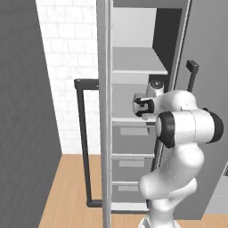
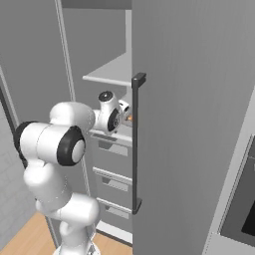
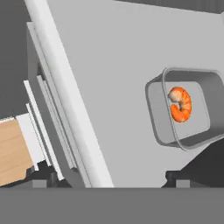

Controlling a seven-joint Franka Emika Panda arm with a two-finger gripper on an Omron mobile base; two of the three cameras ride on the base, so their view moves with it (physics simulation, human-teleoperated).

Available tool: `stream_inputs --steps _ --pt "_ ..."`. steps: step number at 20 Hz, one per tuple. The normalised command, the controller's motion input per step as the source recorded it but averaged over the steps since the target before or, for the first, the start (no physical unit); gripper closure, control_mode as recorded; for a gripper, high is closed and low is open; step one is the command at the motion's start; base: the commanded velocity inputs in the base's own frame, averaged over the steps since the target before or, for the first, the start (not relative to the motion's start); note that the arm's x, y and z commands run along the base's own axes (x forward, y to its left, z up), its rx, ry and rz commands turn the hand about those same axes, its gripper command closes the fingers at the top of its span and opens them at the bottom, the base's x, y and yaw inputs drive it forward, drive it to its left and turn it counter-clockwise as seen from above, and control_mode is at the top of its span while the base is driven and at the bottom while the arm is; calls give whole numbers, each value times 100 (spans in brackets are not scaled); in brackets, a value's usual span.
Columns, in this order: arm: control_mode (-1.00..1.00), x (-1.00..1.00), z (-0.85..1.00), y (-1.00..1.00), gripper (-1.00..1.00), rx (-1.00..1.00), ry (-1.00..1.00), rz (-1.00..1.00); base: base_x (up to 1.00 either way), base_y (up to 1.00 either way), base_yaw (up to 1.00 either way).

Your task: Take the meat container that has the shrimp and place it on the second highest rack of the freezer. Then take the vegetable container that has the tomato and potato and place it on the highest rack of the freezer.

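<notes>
The meat container point(image 3: 186, 109), a small grey tray, rests on the pale shelf point(image 3: 109, 65) of the freezer point(image 1: 133, 67), the lower of its two shelves. The orange-and-white shrimp point(image 3: 180, 104) lies curled inside it. My gripper point(image 3: 109, 178) is open with nothing between its fingers and stands back from the tray, over the shelf's front edge. In the left base view the gripper point(image 1: 140, 107) reaches in at that shelf's level, below the highest rack point(image 1: 138, 60). The vegetable container, tomato and potato are out of view.
The freezer door stands open to the left with its black bar handle point(image 1: 82, 142). Drawers point(image 1: 131, 138) sit below the shelves. A closed grey door with a dark handle point(image 2: 135, 144) flanks the opening on the right. Wooden floor point(image 1: 71, 187) lies below.
</notes>
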Motion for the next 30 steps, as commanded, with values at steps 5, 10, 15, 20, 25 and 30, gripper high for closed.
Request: stream_inputs --steps 5,10,15,20,25,30 --pt "-100 -83 40 14 -100 0 0 1 0 0 0" --pt "-100 -85 35 1 -100 -5 2 9 0 0 0" --pt "-100 -90 22 10 -100 -6 5 13 0 0 0" --pt "-100 -64 31 19 -100 -6 9 8 0 0 0" --pt "-100 -45 29 8 -100 -9 16 0 0 0 0" --pt "-100 -41 20 -2 -100 -2 9 0 0 0 0"
